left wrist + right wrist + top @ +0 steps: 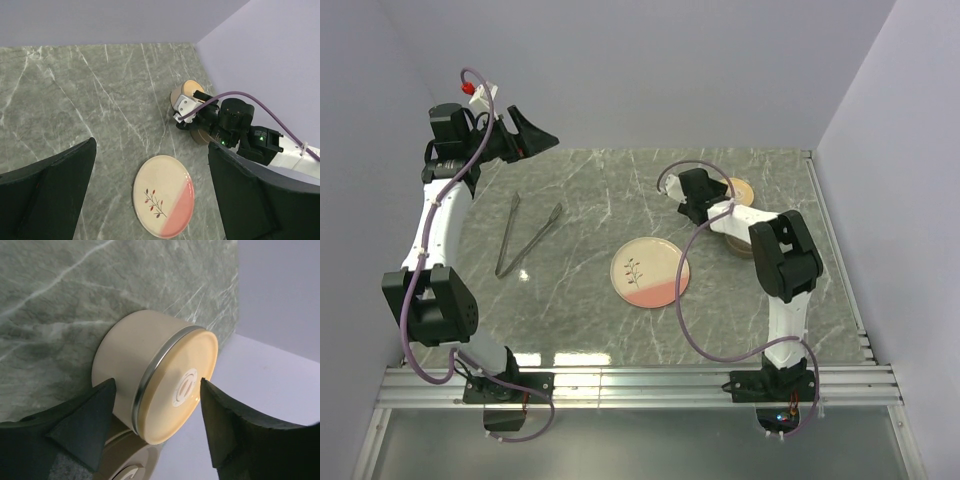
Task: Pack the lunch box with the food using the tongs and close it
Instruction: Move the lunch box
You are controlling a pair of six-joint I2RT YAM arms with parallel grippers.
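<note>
Setting: robotics lab test cell. Green marble-patterned tabletop (620,330) boxed by plain pale lavender wall panels (670,70); white-and-black left robot arm (438,225) and right arm (785,260) bolted to ribbed aluminium rail (640,385).

- Tongs (507,235): one pair, silver.
- Plate (650,273): one, pink and cream.
- Lunch box tubs (125,355): two, round, cream.
- Robot arms: two, left arm (435,225) and right arm (785,262).
- Table (590,190): one, green marble.

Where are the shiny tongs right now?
In the top view, the tongs lie flat on the left side of the marble table, left of the pink-and-cream plate.
</note>
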